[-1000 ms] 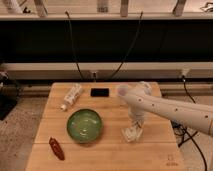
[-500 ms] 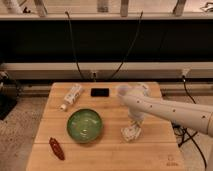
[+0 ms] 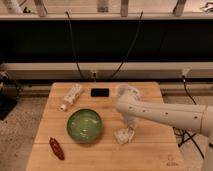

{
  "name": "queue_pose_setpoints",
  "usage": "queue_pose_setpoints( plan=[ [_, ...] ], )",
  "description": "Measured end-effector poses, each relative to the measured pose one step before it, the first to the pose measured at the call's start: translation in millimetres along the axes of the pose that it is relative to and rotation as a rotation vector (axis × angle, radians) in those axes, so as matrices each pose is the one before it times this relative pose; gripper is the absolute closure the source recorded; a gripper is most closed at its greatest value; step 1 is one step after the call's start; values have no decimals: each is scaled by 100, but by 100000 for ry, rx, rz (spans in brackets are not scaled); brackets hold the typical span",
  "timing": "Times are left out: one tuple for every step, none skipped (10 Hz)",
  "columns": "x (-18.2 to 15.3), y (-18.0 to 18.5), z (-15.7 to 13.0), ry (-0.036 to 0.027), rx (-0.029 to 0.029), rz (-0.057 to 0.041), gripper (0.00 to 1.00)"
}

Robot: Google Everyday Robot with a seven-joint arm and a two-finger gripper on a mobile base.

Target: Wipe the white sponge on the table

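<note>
The white sponge is held in my closed gripper at the light wooden table, right of the green bowl. My gripper comes down from the white arm that reaches in from the right and holds the sponge by its upper edge. The arm hides part of the sponge.
A white tube-shaped bottle lies at the back left. A black flat object lies at the back middle, and a translucent cup stands beside it, partly behind my arm. A red-brown object lies at the front left corner.
My gripper and the sponge in it have shifted slightly to the left and toward the front of the table. The other objects have not moved.
</note>
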Motion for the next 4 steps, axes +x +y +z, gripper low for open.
queue_pose_setpoints(
  plan=[
    [-862, -280, 55, -1013, 858, -999, 100],
    [-745, 240, -3, -870, 47, -360, 100],
    [-646, 287, -89, -615, -146, 301, 100],
    [-557, 775, -46, -540, -815, 847, 100]
  ],
)
